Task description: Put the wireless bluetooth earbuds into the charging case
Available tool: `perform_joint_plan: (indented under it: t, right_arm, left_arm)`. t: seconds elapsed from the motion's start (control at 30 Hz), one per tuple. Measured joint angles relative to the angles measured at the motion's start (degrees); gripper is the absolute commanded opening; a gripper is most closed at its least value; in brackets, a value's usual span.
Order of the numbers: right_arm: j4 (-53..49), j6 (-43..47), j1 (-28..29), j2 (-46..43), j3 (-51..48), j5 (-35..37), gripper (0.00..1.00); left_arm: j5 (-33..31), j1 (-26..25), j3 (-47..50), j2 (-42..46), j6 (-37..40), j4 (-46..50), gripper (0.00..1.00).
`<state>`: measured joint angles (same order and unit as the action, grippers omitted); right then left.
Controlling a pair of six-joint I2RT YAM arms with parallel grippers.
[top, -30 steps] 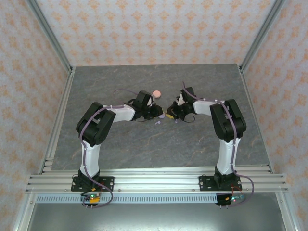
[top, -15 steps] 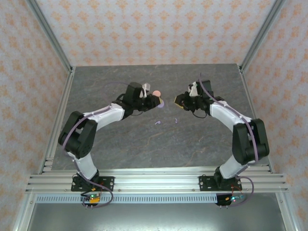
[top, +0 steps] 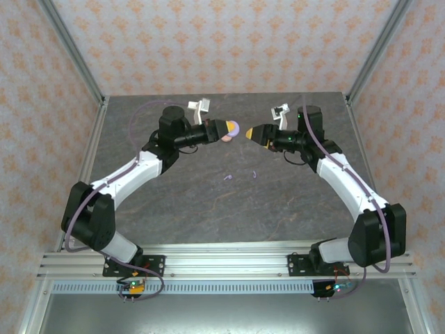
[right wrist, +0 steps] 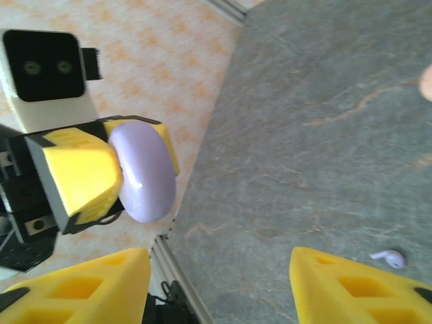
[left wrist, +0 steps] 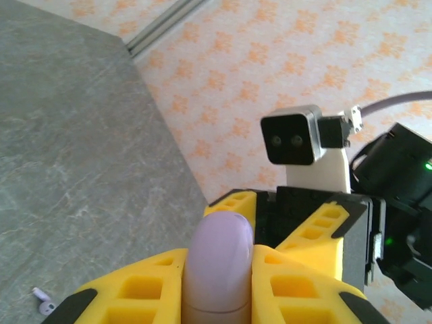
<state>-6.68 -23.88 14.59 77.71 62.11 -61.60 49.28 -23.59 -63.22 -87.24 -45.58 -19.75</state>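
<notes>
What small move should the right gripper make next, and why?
Probably advance the open right gripper to the lilac case to lift its lid: the left gripper clamps it, it looks closed, and lilac earbuds lie on the table.

- The grey marbled table top is seen whole from high above.
- The smooth round lilac plastic case is seen close from the left wrist.
- It is also seen from the right wrist, facing it.

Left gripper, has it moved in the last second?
Yes: the left gripper moved up, away from the lilac earbud, holding the lilac case.
</notes>
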Motion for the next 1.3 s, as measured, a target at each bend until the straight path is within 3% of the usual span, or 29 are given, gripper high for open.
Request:
perform_joint_plan:
  t: [0.4, 0.97, 1.03, 1.13, 1.3]
  right_arm:
    - [1.8, 1.2, 3.5, 0.8, 4.1, -5.7, 0.54]
    - [1.7, 2.1, 4.3, 2.5, 5.5, -7.0, 0.23]
    - [1.6, 2.1, 4.3, 2.5, 5.5, -6.9, 0.22]
    - [1.6, 2.0, 4.3, 2.5, 5.5, -6.4, 0.21]
    - [1.6, 2.1, 4.6, 2.4, 5.5, -5.1, 0.2]
  left_arm:
    - [3.3, -1.6, -0.6, 2.1, 1.5, -1.0, 0.09]
    - [2.8, -1.9, -1.2, 2.1, 3.3, 0.4, 0.1]
    - [2.8, -1.9, -1.2, 2.1, 3.3, 0.4, 0.16]
    - [2.5, -1.9, -1.2, 2.1, 3.6, 0.7, 0.37]
    - [0.7, -2.2, -1.3, 3.3, 4.9, 3.5, 0.49]
